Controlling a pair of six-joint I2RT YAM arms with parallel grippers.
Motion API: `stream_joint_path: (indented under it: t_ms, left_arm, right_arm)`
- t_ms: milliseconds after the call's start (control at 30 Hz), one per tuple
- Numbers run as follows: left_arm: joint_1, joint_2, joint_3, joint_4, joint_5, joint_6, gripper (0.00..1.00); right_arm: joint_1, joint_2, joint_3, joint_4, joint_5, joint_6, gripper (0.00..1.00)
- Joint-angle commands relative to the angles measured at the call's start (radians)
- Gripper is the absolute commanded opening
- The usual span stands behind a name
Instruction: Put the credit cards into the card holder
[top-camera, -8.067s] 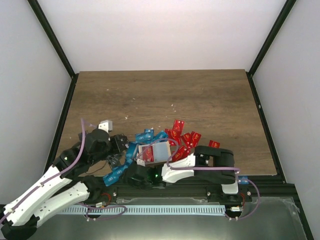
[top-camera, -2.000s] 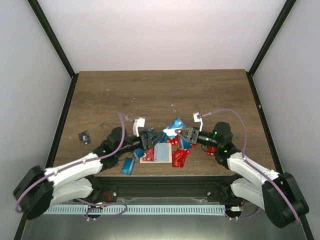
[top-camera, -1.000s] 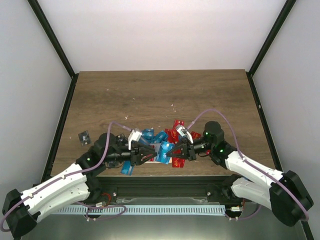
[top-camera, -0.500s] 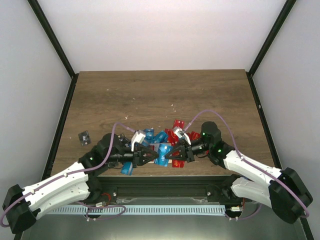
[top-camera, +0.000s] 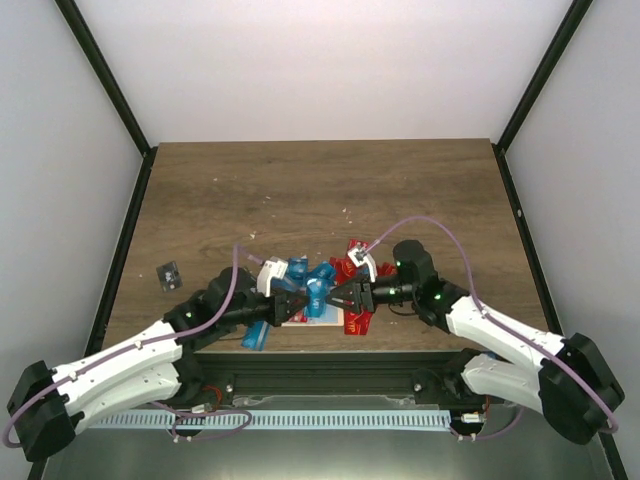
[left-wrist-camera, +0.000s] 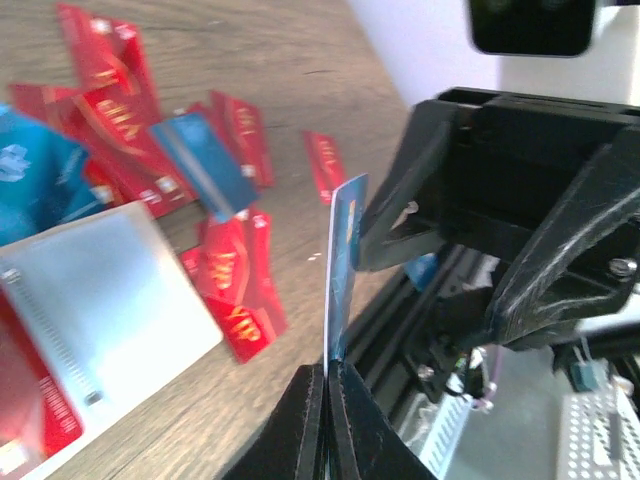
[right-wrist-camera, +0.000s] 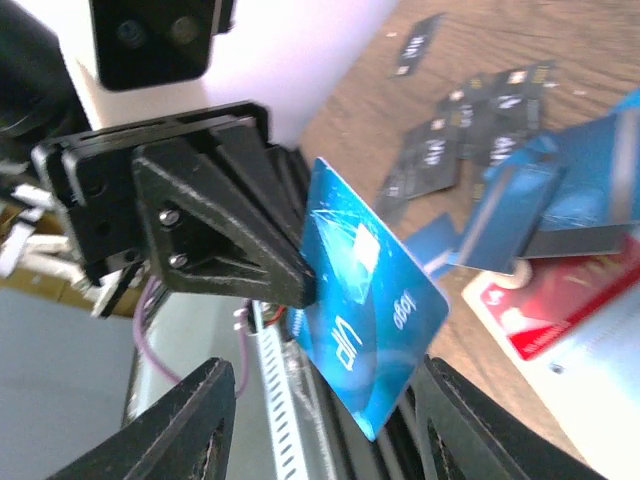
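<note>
Your top camera looks down from above and behind the arm bases, taking in the whole table (top-camera: 400, 180). Your left wrist camera sits close, facing the right gripper (left-wrist-camera: 430, 285). The right wrist camera faces the left gripper (right-wrist-camera: 300, 288). All three share the blue card (top-camera: 318, 293), mid-frame.

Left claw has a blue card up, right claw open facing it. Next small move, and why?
Probably back the right claw away from the blue card: the left claw pinches one edge, and the card appears to sit just beyond the right claw's open fingers.
</note>
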Motion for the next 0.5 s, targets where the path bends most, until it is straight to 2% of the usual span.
stream_joint_path:
  t_ms: [0, 267, 467]
  left_arm:
    - [0.028, 0.02, -0.036, -0.101, -0.134, -0.076, 0.04]
    - [0.143, 0.208, -0.044, -0.027, -0.018, -0.048, 0.04]
    - [0.188, 0.344, -0.026, 0.053, 0.045, -0.034, 0.04]
  right_arm:
    - [0.002, 0.024, 0.004, -0.064, 0.179, 0.003, 0.51]
    - [0.002, 0.169, 0.01, -0.049, 0.242, 0.047, 0.5]
    - [0.002, 0.296, 0.036, -0.066, 0.267, 0.065, 0.41]
